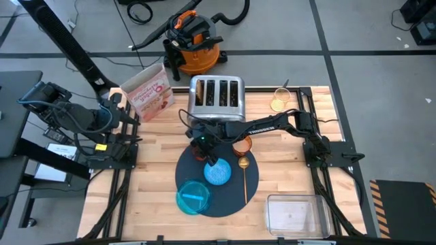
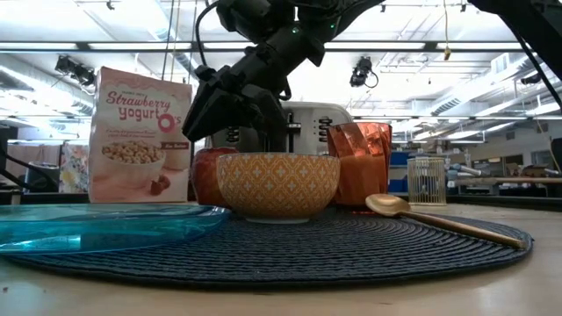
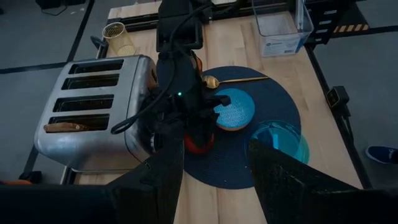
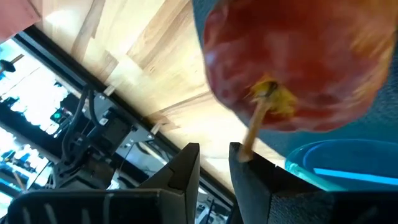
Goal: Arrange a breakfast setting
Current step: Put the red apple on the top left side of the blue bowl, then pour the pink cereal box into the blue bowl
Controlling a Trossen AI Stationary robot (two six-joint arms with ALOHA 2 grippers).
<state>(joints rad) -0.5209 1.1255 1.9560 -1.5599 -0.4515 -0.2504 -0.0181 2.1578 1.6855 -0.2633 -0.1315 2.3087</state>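
The right gripper (image 1: 203, 144) reaches in over the round dark mat (image 1: 235, 199) in the high view, just in front of the steel toaster (image 1: 216, 97). It hangs over the red apple (image 1: 197, 152), which sits on the mat's back edge and is mostly hidden under the wrist. On the same mat lie the blue bowl (image 1: 218, 173) near the middle, the blue plate (image 1: 193, 197) toward the front left, the copper cup (image 1: 242, 144) at the back just beside the gripper, and the gold spoon (image 1: 244, 178) lengthwise to the bowl's right. The left gripper (image 1: 117, 109) waits at the table's left edge, near the pink-and-white cereal box (image 1: 150, 92). A clear tub (image 1: 296, 212) stands at the front right corner. In the low view the right gripper hangs just above the apple, which stands upright on the mat behind the bowl, with the cup beside it and the plate's rim low in front. In the left wrist view the left gripper's two fingers (image 3: 155, 180) stand well apart with nothing between them. Beyond them the right arm (image 3: 180, 74) bends down over the apple, and a slice of toast (image 3: 62, 127) sits in one toaster slot. In the right wrist view that gripper's fingers (image 4: 186, 168) are parted by only a narrow gap and grip nothing. The apple fills the space just beyond them, and the end of its stem (image 4: 255, 124) comes close to the mouth of that gap.
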